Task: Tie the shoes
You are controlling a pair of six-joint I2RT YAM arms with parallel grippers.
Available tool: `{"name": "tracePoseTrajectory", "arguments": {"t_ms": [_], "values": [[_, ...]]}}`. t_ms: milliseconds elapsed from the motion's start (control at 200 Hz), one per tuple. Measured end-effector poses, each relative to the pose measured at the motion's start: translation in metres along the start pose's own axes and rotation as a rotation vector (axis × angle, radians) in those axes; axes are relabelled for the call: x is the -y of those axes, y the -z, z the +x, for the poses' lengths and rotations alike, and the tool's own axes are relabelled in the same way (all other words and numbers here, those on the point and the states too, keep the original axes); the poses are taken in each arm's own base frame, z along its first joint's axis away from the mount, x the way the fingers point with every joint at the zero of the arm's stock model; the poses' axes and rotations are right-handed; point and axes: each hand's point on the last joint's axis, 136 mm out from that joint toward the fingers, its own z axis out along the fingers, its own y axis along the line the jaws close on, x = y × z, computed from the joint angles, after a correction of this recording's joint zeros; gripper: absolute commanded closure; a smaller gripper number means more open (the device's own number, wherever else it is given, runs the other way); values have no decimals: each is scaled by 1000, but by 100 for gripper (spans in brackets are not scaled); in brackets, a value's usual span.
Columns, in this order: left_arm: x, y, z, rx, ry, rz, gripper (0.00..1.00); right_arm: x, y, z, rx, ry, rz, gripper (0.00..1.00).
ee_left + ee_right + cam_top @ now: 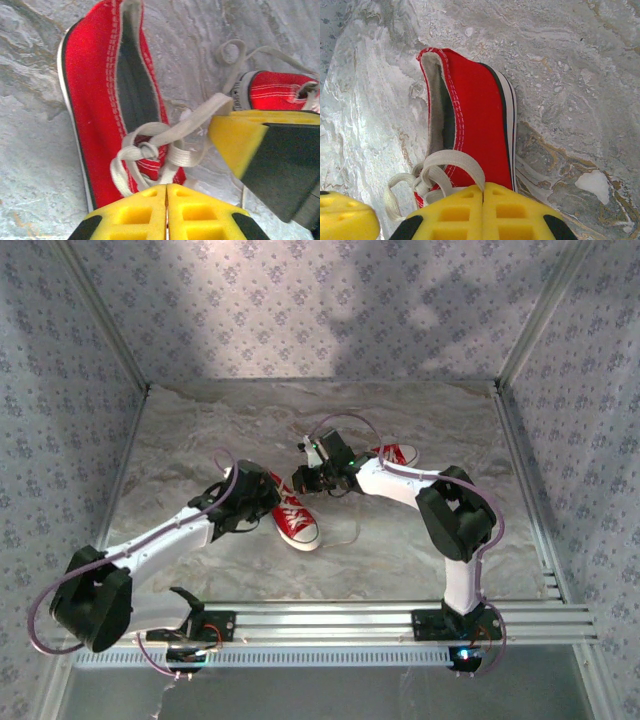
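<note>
Left gripper (166, 192) has its 2 yellow ribbed fingers almost together, a slight gap between them, at the laced throat of the nearer shoe. White lace strands run down to the fingertips; whether any is pinched there cannot be told.

Right gripper (483, 192) is closed as well, its 2 yellow fingers meeting at a seam where a flat loop of lace ends. In the left wrist view, 1 of its fingers (235, 135) sits at the end of a lace strand stretched from the knot, so it appears to hold that strand.

The nearer shoe, a small red canvas low-top sneaker (297, 522), lies near the middle of the marbled grey-beige surface (400, 560), between the 2 gripper heads, its toe pointing toward the near right. It has a white rubber sole with a dark stripe along it, white stitching around the collar, a grey lining inside the open mouth, and flat white laces (145, 150) crossed into a loose knot with several slack loops.

The second red canvas sneaker (397, 453) lies just beyond the right arm, partly hidden by it and apart from the first. In the left wrist view its heel end (280, 90) shows red canvas with white stitching, and a curled lace end lies beside it.
</note>
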Motion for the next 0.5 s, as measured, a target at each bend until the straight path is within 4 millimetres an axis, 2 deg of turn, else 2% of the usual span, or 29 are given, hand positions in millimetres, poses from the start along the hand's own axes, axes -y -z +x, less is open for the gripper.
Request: {"name": "tracePoseTrajectory", "arguments": {"t_ms": [180, 500], "values": [[4, -2, -5, 13, 6, -7, 90, 1, 0, 0, 2, 0, 3, 100], [-3, -6, -7, 16, 21, -34, 87, 1, 0, 0, 3, 1, 6, 100]]}}
